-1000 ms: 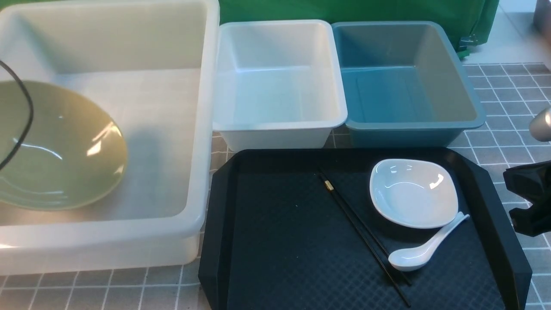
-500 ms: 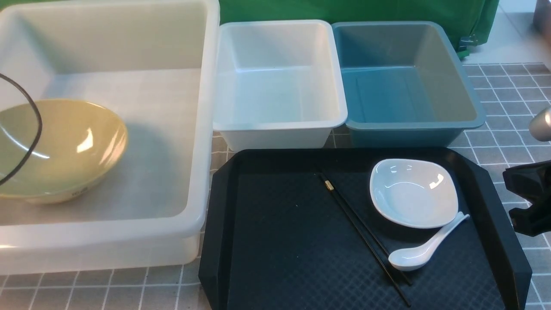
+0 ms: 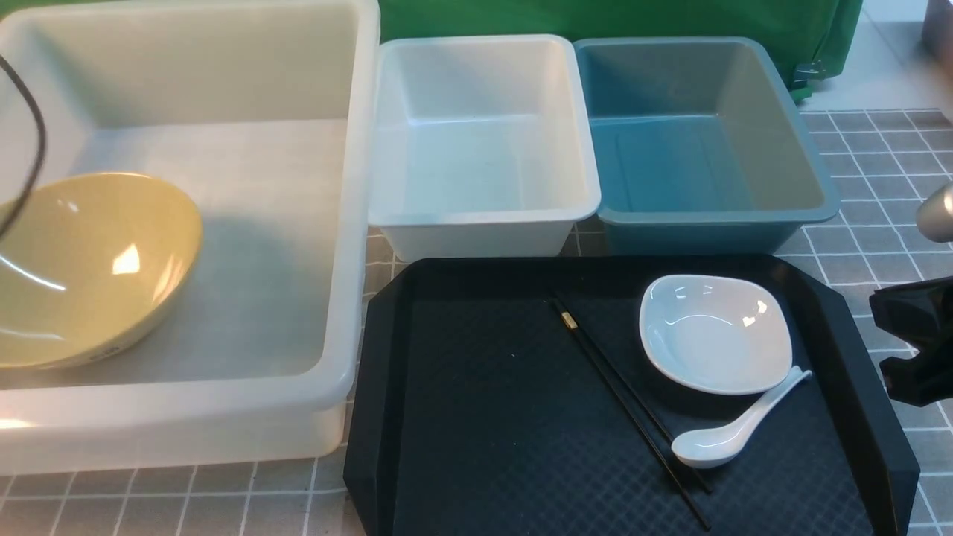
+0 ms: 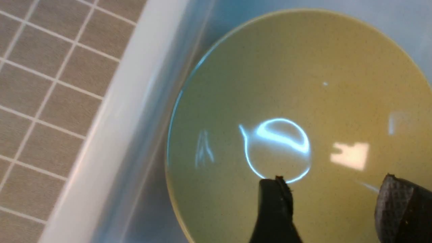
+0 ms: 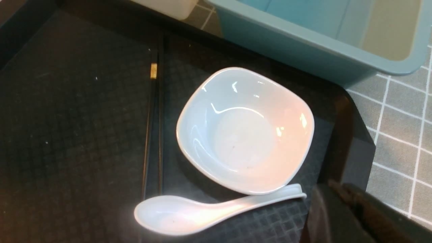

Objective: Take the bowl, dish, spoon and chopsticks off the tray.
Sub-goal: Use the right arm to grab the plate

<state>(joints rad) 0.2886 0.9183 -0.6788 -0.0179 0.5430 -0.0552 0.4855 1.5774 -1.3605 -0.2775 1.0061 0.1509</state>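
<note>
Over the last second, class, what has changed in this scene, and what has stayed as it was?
The left gripper opened and let go of the bowl, which sank, shifted slightly leftward and now lies tilted in the clear bin. The dish, spoon and chopsticks stayed on the tray; the shut right gripper stayed beside it.

The left end effector (image 4: pixel 334 189) points downward at the far left, its two dark fingers (image 4: pixel 275 209) standing well apart with nothing between them. The right end effector (image 3: pixel 912 342) hangs well above the table at the scene's right edge, closed tight and empty.
</note>
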